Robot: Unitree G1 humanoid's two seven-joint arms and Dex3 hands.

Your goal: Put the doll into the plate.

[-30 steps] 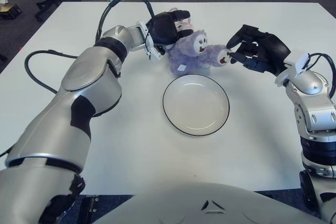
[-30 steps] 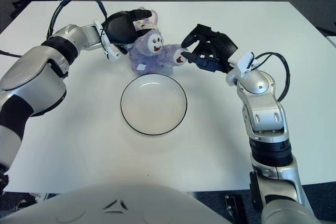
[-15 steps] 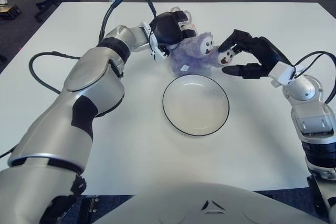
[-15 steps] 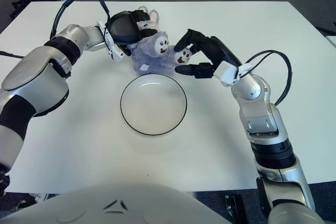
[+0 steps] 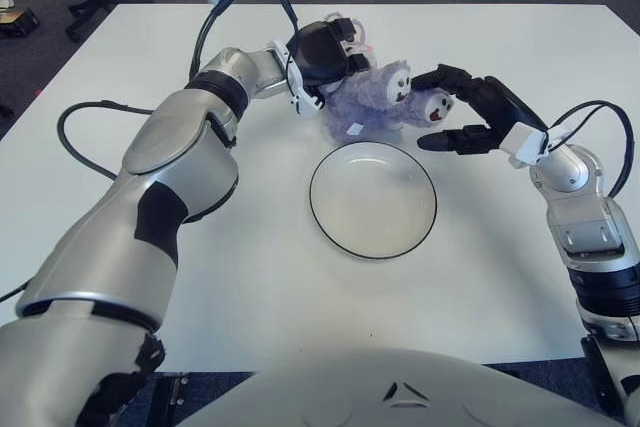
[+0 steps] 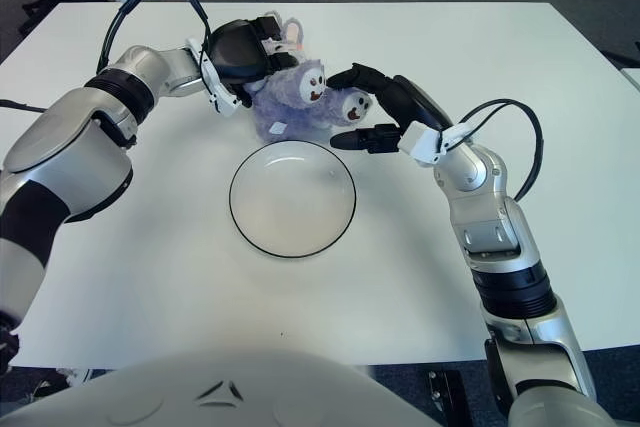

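Bright, even overhead light; table (image 5: 520, 277) near white, no harsh glare. Soft faint shadows under arms and plate (image 5: 373, 200). Sharp focus centre, no motion blur. Slight wide-angle bend at edges. Floor beyond looks darker.

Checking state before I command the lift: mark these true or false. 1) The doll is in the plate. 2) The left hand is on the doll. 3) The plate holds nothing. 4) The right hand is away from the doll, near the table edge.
1) False: the doll lies on the table beyond the plate.
2) True: the left hand grips its far side.
3) True.
4) False: the right hand, fingers spread, brackets the doll's foot.
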